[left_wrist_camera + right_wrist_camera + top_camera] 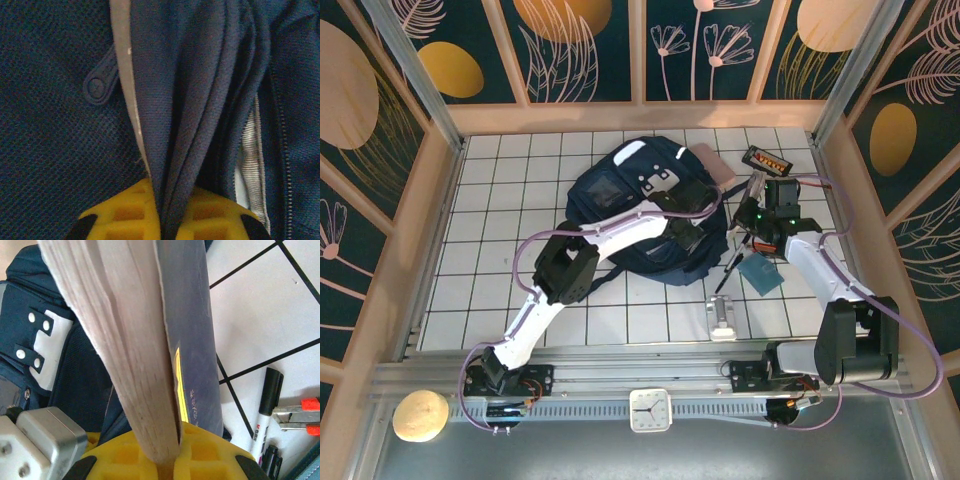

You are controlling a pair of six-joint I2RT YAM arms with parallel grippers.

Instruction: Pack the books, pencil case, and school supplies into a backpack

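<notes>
Backpack (620,190) packing looks to be in its early part: most of the items lie out on the white tiled tabletop (520,200), and no picture shows the inside of the bag.

Nearest the arm bases sits a small silver metal piece (722,320). Just beyond it are the square teal pencil case, fabric with a stitched edge, and a slim black pen (728,272) lying at a slant beside it. Neither has been packed.

Further in, the right jaws are closed on the spine end of the thick navy book (190,315). It is held upright off the tabletop beside the bag, its matt cover stiff against a pale, fibrous block of pages. The left jaws are pinched tight on a soft fold of the backpack's navy woven cloth, next to a pale stripe and a rubbery zip pull (100,82). I judge the fold is being gripped to hold the bag's mouth open for the book.

Beyond the bag's far right edge lie a dusty-pink item and a black gadget (766,158).
</notes>
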